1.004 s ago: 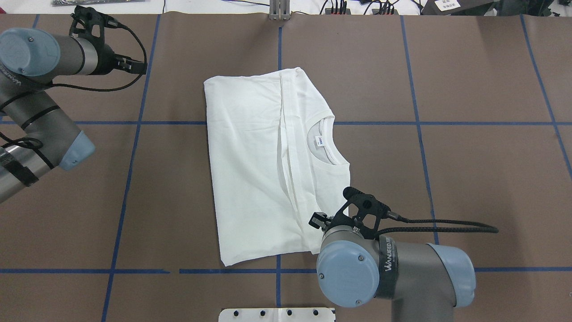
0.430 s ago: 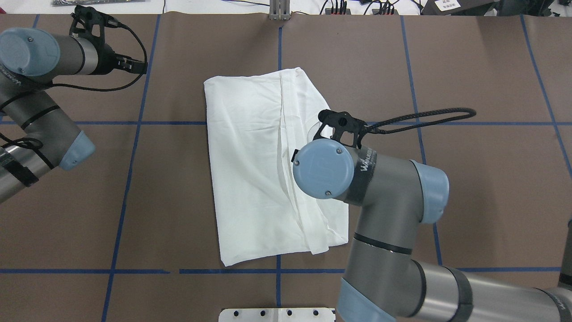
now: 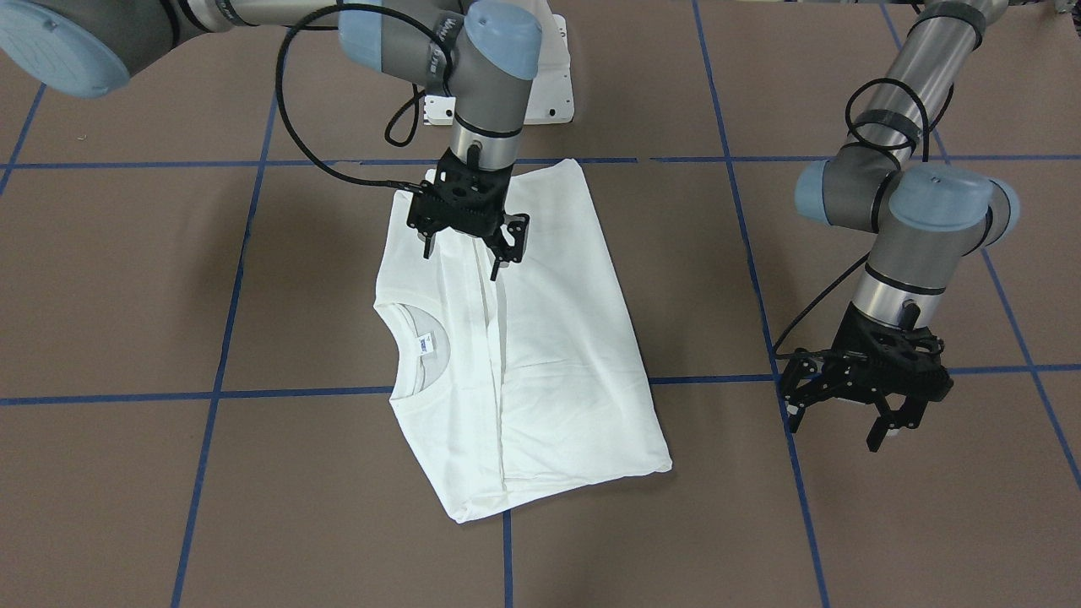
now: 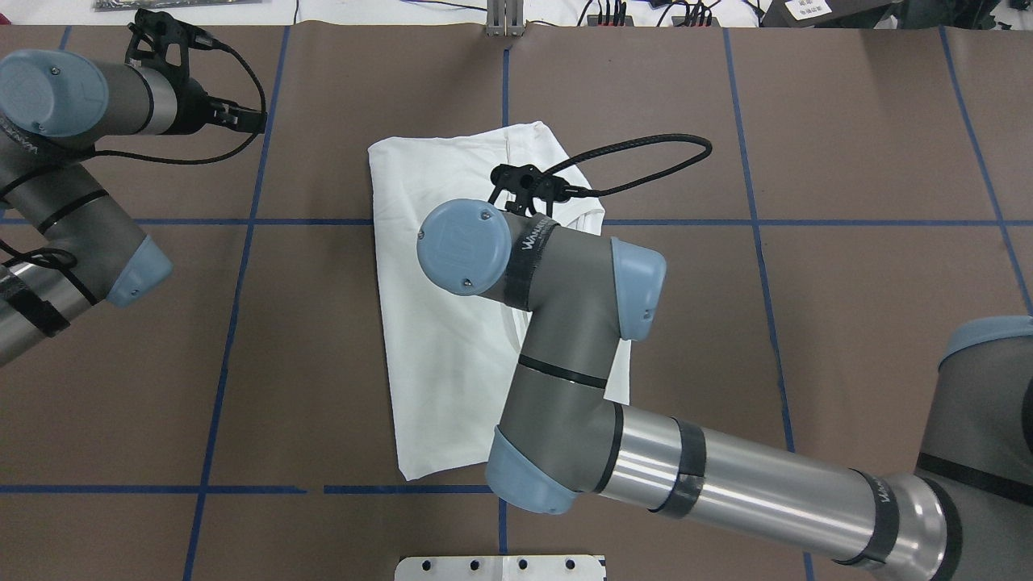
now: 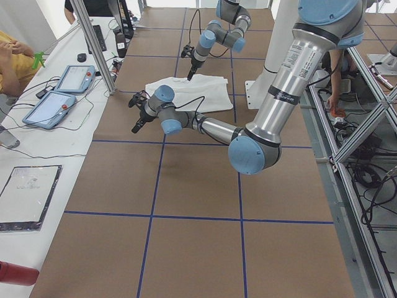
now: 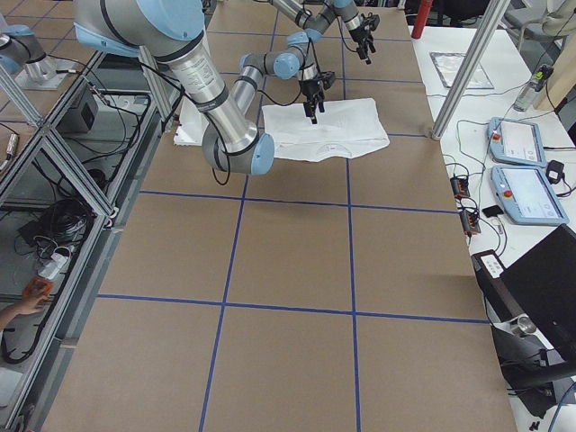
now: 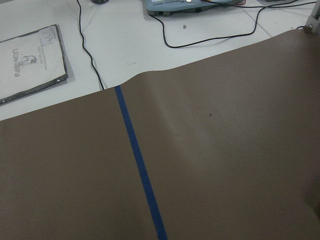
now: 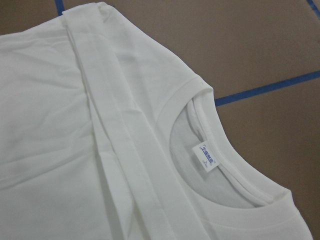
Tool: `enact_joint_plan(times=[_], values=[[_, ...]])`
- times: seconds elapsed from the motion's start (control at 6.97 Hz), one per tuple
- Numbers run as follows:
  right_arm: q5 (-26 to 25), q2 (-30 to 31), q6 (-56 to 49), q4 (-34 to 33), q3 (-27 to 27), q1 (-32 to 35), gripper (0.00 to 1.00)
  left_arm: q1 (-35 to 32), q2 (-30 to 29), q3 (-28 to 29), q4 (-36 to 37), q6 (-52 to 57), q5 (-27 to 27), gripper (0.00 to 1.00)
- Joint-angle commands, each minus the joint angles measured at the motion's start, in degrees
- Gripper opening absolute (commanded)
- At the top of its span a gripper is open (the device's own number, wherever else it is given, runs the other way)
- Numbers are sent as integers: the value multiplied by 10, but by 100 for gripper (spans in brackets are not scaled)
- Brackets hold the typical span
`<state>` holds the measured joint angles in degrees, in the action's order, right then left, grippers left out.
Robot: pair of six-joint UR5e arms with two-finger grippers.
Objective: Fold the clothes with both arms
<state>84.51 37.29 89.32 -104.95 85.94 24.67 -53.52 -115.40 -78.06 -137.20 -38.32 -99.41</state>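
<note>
The clothes are one white T-shirt (image 3: 540,355), folded lengthwise and lying flat mid-table, with a sleeve strip running along its middle. Its round collar and small neck tag (image 8: 207,157) face up at one end. My right gripper (image 3: 469,253) hangs open just above the shirt's middle, holding nothing. In the overhead view the right arm (image 4: 557,323) covers much of the shirt (image 4: 436,363) and hides that gripper. My left gripper (image 3: 840,422) is open and empty above bare table, well off to the shirt's side.
A white base plate (image 3: 549,93) sits behind the shirt. Blue tape lines (image 7: 140,170) grid the brown table cover. Control tablets (image 5: 62,93) and cables lie on the white bench beyond the table's far edge. A person (image 5: 12,59) sits at that bench.
My right arm swung from the shirt's near right corner up and left across the shirt, now covering its middle. The left arm has not moved. The shirt lies as before.
</note>
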Motion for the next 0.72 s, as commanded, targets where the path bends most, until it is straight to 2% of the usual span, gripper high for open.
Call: enact_joint_plan(times=[0.0, 0.14, 0.29, 0.43, 0.57], values=[[0, -53, -3, 21, -89, -1, 73, 0, 0, 0, 0, -3, 0, 100], [1, -72, -3, 42, -128, -1, 60, 0, 0, 0, 0, -4, 0, 100], [1, -68, -33, 54, -138, -8, 47, 0, 0, 0, 0, -4, 0, 100], [0, -65, -88, 54, -137, -9, 38, 0, 0, 0, 0, -4, 0, 100], [1, -62, -100, 53, -136, -9, 38, 0, 1, 0, 0, -4, 0, 100]])
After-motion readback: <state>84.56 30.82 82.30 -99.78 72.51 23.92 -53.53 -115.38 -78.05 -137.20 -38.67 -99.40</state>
